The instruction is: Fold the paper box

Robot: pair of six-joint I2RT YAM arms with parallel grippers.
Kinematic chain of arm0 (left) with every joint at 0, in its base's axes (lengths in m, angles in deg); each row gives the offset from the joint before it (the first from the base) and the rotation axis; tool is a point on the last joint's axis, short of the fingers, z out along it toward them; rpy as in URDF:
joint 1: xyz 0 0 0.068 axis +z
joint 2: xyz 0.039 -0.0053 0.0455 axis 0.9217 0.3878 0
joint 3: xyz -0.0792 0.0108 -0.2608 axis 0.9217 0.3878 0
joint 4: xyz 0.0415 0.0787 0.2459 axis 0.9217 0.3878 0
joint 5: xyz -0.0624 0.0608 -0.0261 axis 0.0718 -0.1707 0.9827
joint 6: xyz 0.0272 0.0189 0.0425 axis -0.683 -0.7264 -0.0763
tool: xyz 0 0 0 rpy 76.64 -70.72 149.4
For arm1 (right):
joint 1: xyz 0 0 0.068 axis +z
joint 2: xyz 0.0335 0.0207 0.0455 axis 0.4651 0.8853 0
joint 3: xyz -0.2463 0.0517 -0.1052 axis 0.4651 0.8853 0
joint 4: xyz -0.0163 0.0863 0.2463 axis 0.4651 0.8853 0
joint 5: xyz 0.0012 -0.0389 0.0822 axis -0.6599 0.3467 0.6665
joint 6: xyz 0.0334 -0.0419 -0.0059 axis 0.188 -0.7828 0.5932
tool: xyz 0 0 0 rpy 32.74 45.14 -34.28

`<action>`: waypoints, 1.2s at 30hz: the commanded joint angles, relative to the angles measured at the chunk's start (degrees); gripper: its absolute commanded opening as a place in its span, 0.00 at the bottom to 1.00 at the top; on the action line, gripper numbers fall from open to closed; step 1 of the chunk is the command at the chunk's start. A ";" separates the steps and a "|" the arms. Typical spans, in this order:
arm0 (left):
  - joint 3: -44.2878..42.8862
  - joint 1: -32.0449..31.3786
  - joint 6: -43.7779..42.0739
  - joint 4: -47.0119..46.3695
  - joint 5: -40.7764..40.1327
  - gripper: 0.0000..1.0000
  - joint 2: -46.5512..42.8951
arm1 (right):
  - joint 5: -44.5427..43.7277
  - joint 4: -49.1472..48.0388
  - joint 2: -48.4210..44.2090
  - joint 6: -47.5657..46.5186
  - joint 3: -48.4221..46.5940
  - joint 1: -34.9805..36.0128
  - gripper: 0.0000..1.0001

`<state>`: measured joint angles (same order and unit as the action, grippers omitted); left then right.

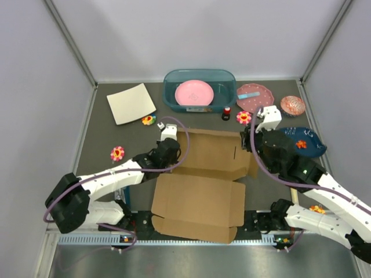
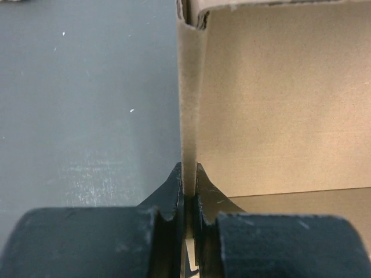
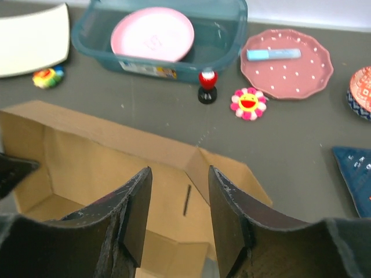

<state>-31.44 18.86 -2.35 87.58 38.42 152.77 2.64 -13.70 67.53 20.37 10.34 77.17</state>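
Nearest the arm bases, the wide lid panel of the paper box (image 1: pixel 197 202) lies flat on the table (image 1: pixel 104 139), in the middle between the two arms. Behind it the tray part is half formed. The left side wall (image 2: pixel 188 110) stands upright, and the left gripper (image 2: pixel 189 174) is clamped on it, with the thin cardboard pressed between its jaws. The right gripper (image 3: pixel 179 176) hovers over the right side, jaws apart and holding nothing. The right flap (image 3: pixel 232 174) below it seems to lean outward. I judge the step in hand is raising the side walls. The next move probably asks the right gripper to come down on this flap, close on it and turn it upright while the left one steadies the box. Far behind stands a teal tub (image 1: pixel 229 87), apart from the box.
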 commanded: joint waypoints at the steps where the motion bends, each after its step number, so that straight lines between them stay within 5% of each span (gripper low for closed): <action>1: 1.40 0.59 5.71 -1.70 -1.82 0.00 -1.58 | -1.67 0.50 0.18 0.30 2.77 -0.14 0.50; 9: 8.34 0.59 7.20 -9.44 -6.39 0.00 -7.29 | -1.06 -0.89 0.09 8.83 9.36 -0.06 0.59; 29: 13.36 0.59 4.21 -14.10 -7.89 0.00 -11.17 | -3.60 -15.40 14.84 -2.94 9.02 -0.14 0.61; 32: 13.18 0.68 4.13 -14.45 -7.80 0.00 -11.52 | -3.25 -15.67 17.13 -2.95 8.14 -0.14 0.55; 36: 12.57 0.68 4.39 -14.45 -7.89 0.00 -11.52 | -0.62 -16.72 18.02 -0.75 8.66 -0.14 0.29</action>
<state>-18.30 19.30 1.54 77.16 31.47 143.00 0.91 -26.70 85.38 18.49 21.33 77.17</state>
